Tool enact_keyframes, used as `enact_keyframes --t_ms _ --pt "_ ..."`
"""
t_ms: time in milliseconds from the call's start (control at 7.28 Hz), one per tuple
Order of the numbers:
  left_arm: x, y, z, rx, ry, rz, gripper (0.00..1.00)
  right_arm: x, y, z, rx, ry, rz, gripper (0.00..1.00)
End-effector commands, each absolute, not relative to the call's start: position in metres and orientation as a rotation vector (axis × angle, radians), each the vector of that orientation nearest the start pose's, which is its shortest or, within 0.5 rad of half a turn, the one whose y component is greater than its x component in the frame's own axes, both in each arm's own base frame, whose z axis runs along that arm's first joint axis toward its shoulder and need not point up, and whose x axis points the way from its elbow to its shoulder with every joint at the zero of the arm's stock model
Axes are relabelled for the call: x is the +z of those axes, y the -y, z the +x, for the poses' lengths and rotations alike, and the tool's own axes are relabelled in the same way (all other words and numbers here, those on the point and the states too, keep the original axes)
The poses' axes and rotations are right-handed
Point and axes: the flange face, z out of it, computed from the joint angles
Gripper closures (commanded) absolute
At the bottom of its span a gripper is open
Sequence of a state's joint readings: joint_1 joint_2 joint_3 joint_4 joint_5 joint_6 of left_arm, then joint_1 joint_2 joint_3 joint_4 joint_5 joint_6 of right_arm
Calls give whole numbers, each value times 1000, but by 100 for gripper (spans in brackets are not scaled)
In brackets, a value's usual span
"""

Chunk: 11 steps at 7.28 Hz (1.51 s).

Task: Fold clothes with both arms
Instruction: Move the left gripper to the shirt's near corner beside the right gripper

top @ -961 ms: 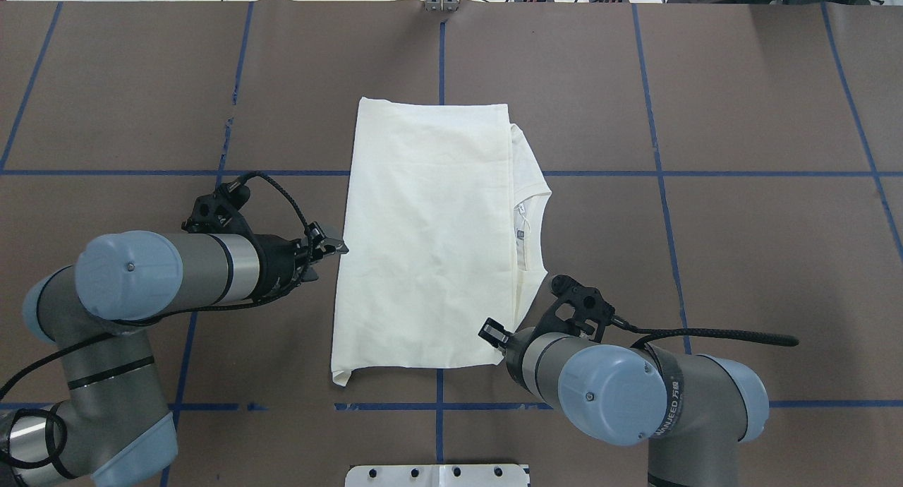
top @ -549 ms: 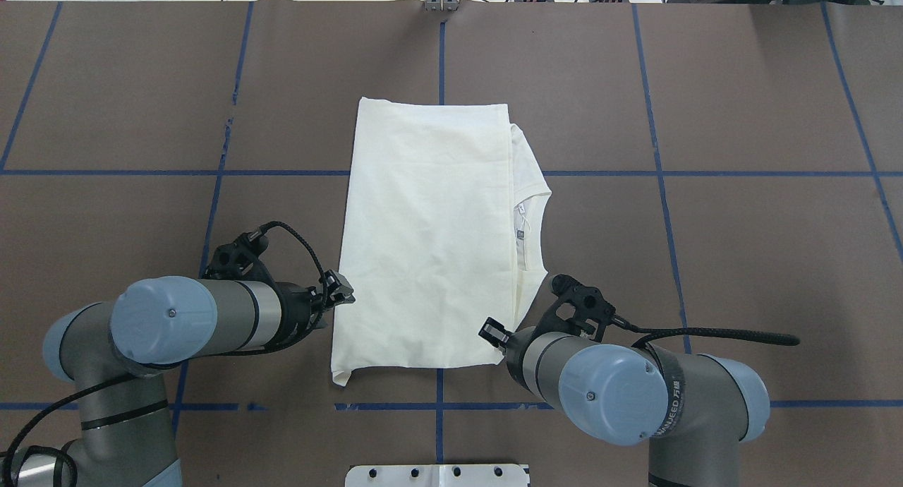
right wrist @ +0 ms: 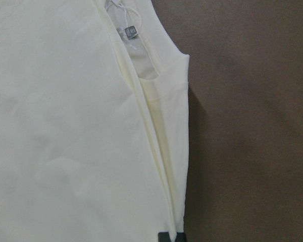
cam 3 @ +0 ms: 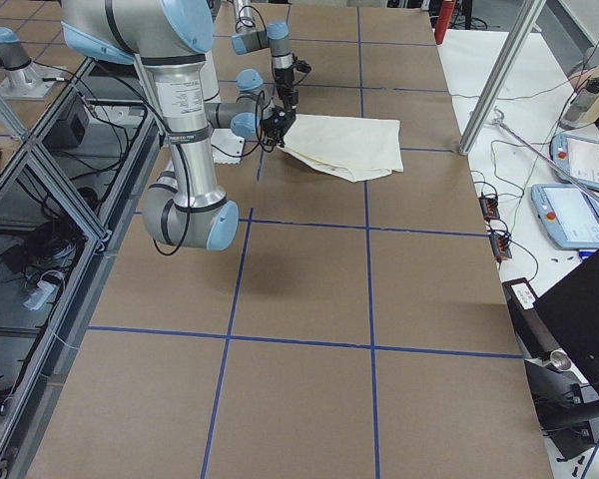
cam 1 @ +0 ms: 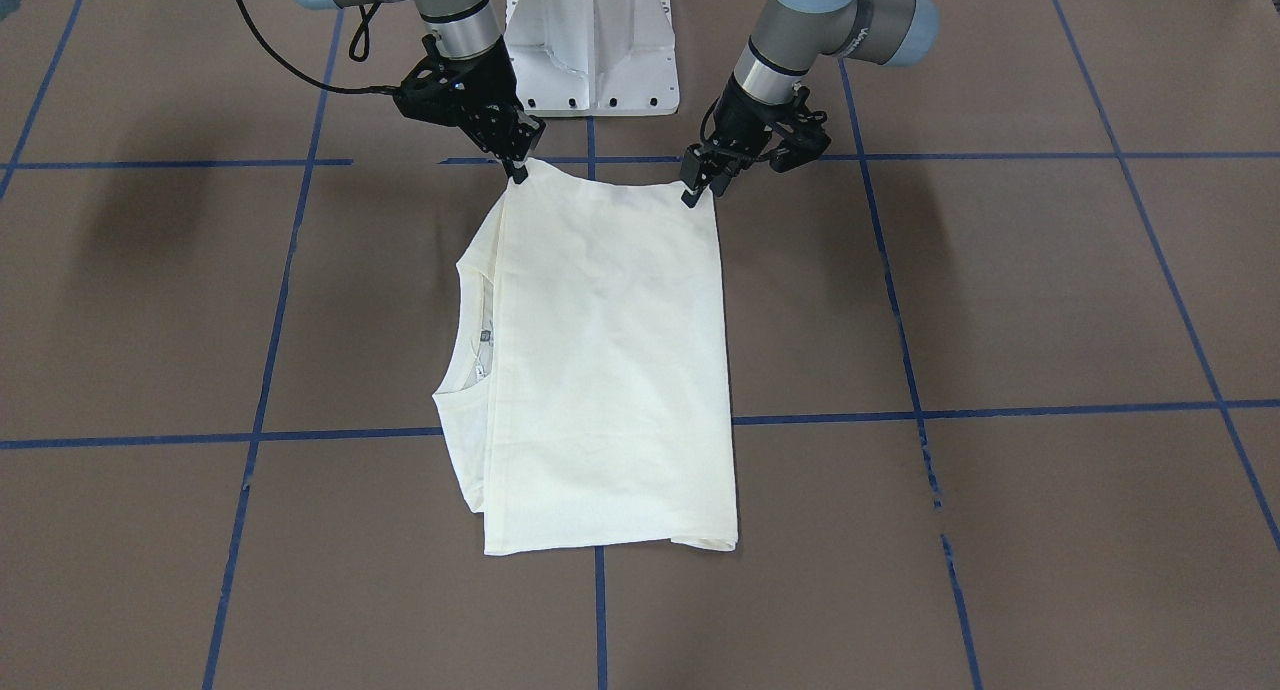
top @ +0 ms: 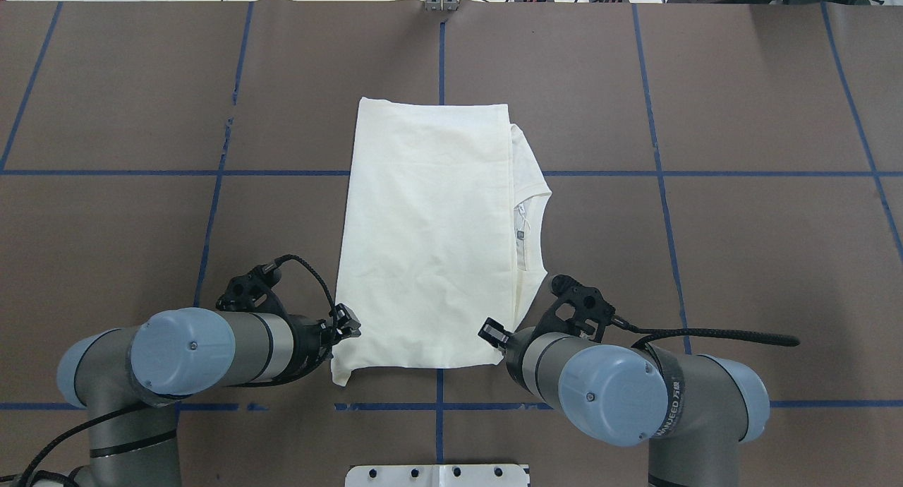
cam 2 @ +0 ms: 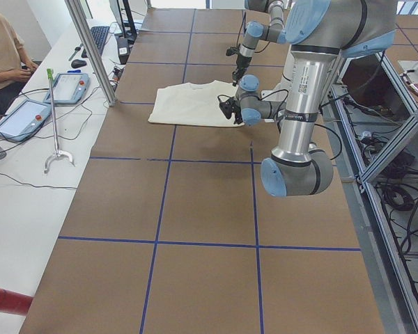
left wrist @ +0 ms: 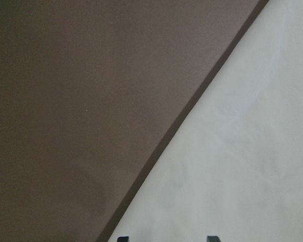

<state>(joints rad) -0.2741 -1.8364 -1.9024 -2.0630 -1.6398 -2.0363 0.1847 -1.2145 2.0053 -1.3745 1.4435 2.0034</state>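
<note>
The right gripper [cam 1: 520, 173] has its jaws closed on the near right corner of the T-shirt [top: 430, 233]. In the right wrist view its dark fingertips [right wrist: 164, 237] sit close together, pinching the layered side edge of the cloth. The left gripper [cam 1: 697, 185] stands at the near left corner with its jaws apart. The left wrist view shows only its two fingertips [left wrist: 122, 238], spread over the cream fabric just inside the shirt's edge, and whether they touch the cloth cannot be told.

The T-shirt is cream and folded lengthwise into a long rectangle, with a plain, lightly creased side facing up. It lies in the middle of the brown table [top: 741, 261], its near right corner held up off it, with its long side running away from the robot across a crossing of blue tape lines [top: 656, 173]. On the robot's right side the collar [top: 543, 226] and part of a shoulder stick out from under the top layer, and a small neck label [top: 520, 234] shows inside the opening. The near left corner [top: 341, 377] juts slightly past the straight near hem.

Both arms reach in low from the robot's side, one at each near corner.
</note>
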Motion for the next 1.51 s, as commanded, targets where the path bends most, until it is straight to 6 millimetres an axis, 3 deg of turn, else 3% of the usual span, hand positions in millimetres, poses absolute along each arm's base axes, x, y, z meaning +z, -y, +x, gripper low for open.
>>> enact_keyframes --t_ms 0,412,549,687,961,1373 --pt "316 266 522 -624 -1061 -183 39 251 246 -525 627 1015 -7 100" --pt "318 258 526 -618 -1053 -195 39 251 246 -525 628 1015 -6 100" --pt "318 258 526 -618 -1053 -196 47 251 247 -524 628 1016 -6 100" --pt "320 258 525 -618 -1050 -195 61 250 246 -525 628 1018 -6 100" --pt "317 258 523 -616 -1056 -195 100 248 246 -523 627 1022 -7 100" --pt "293 253 510 -601 -1110 -203 100 243 246 -514 630 1036 -9 100"
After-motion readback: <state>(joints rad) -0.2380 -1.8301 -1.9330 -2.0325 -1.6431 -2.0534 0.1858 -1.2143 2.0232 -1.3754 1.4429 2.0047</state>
